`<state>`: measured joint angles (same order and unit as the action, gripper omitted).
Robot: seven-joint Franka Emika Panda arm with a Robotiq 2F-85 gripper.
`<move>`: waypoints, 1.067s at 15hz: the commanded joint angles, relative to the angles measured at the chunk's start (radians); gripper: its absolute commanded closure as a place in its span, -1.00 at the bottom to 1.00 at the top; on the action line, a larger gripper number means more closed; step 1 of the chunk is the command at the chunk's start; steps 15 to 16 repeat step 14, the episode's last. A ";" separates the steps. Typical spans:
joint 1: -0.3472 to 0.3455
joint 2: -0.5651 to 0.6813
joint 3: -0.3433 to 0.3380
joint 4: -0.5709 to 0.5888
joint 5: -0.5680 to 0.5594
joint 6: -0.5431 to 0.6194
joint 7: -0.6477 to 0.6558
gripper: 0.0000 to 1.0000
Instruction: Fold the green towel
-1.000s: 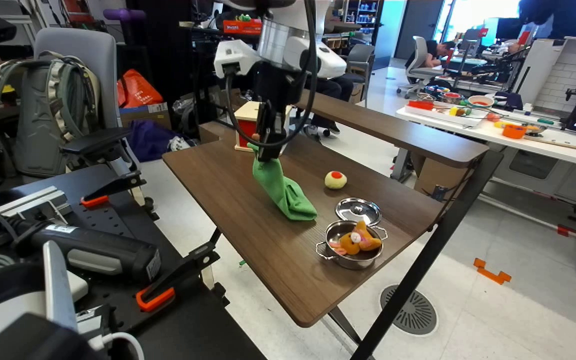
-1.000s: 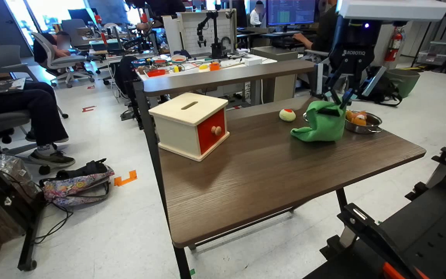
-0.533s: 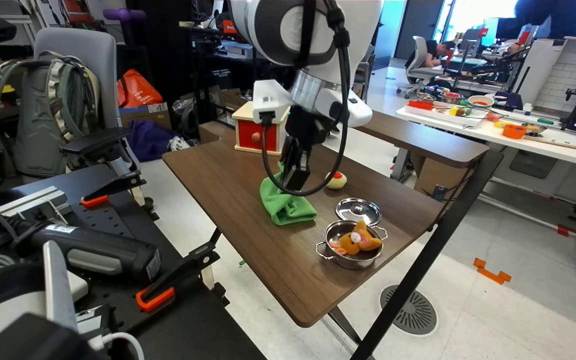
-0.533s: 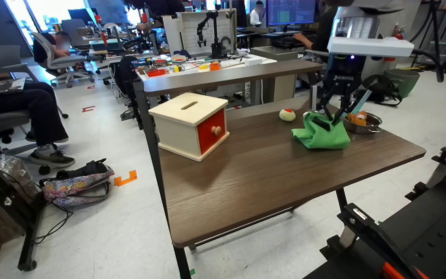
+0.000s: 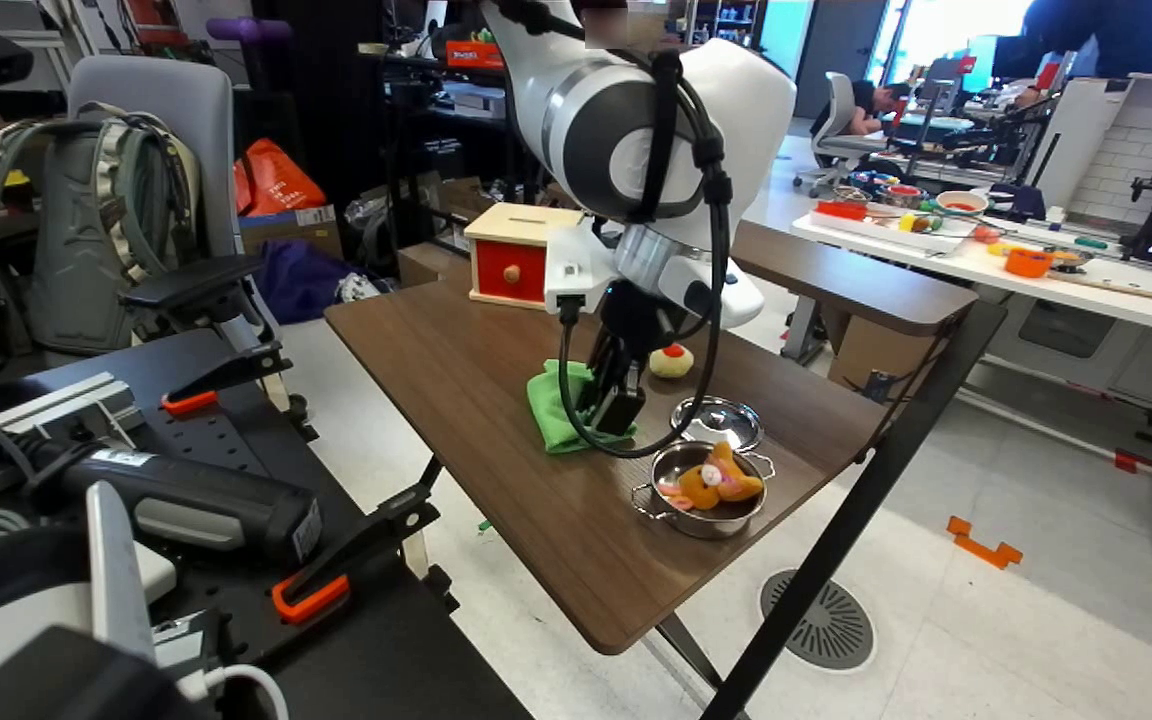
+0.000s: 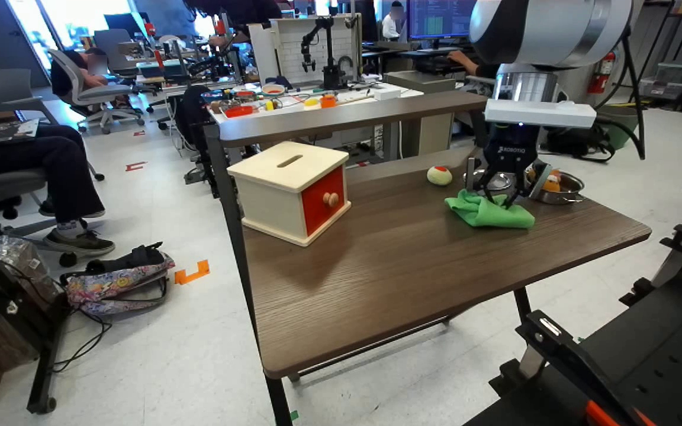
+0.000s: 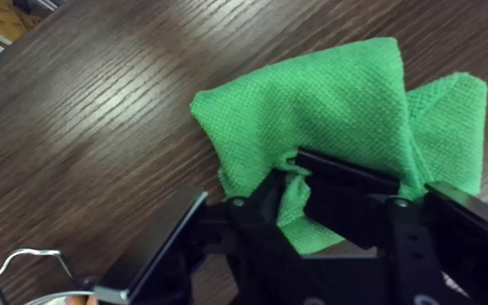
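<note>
We see the green towel (image 7: 333, 101) lying on the brown table (image 6: 376, 278), loosely folded over itself, directly under the gripper (image 7: 295, 186). The jaws stand close together — the wrist view shows us a small gathered tuft of the cloth pinched between them. Most of the towel spreads out past the jaws toward the top of that view, with another layer showing beyond its right edge, and a smaller piece comes out below them. In both exterior views we find the towel between the red-fronted wooden box (image 6: 276, 198) and the metal pot (image 5: 704, 525). An orange toy (image 5: 711, 480) sits in the pot, the shiny lid (image 5: 733, 418) lies just beside it — and a yellow ball (image 5: 670, 364) with a red patch rests nearby.
</note>
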<state>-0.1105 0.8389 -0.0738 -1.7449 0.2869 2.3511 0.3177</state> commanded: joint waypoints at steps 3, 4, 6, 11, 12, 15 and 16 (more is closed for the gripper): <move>-0.009 -0.038 0.026 -0.025 0.023 0.019 -0.033 -0.37; -0.008 -0.062 0.030 -0.053 0.025 0.036 -0.040 -0.51; -0.005 -0.124 0.038 -0.123 0.031 0.077 -0.056 -0.81; -0.029 -0.356 0.100 -0.392 0.090 0.290 -0.149 -1.00; -0.036 -0.406 0.115 -0.444 0.111 0.320 -0.178 -1.00; -0.006 -0.327 0.086 -0.352 0.084 0.280 -0.141 -1.00; -0.006 -0.327 0.086 -0.352 0.084 0.280 -0.141 -1.00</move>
